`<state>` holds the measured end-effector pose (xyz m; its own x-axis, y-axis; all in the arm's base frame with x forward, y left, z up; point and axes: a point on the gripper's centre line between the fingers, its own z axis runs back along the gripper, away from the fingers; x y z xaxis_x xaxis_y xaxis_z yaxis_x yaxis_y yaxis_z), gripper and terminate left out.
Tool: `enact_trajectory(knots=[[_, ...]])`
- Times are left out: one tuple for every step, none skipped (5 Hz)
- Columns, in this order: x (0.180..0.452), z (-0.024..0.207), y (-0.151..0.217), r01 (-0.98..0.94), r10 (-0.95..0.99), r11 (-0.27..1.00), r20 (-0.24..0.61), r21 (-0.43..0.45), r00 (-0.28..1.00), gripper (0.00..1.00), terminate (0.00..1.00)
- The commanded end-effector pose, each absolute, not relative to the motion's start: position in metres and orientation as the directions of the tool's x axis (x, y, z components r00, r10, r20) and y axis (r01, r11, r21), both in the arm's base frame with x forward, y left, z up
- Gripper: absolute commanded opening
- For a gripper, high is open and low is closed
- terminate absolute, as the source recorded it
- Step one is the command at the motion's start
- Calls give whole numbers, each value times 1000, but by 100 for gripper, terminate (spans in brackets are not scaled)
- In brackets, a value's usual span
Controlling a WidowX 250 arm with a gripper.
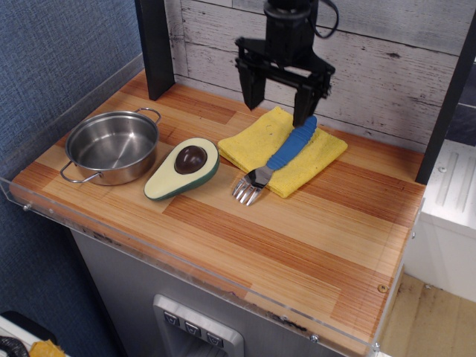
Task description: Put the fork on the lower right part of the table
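The fork has a blue handle lying diagonally on a yellow cloth, and its silver tines rest on the wooden table just off the cloth's front edge. My black gripper hangs open above the back of the cloth. Its right finger stands close over the far end of the fork's handle, and its left finger is over the cloth's back left corner. It holds nothing.
A steel pot stands at the left. An avocado half lies between the pot and the cloth. A black post rises at the back left, and a clear acrylic rim edges the front.
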<state>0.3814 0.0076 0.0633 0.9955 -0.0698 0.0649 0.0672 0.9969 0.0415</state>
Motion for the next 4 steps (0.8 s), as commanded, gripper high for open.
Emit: enact_trajectory(knots=[[399, 60, 9, 65, -69, 997, 85, 51, 994, 100, 0], [401, 55, 10, 61, -65, 997, 86, 49, 994, 100, 0], [407, 56, 7, 63, -69, 997, 114, 52, 991, 100, 0], [415, 61, 0, 73, -80, 996, 153, 51, 985, 100, 0]])
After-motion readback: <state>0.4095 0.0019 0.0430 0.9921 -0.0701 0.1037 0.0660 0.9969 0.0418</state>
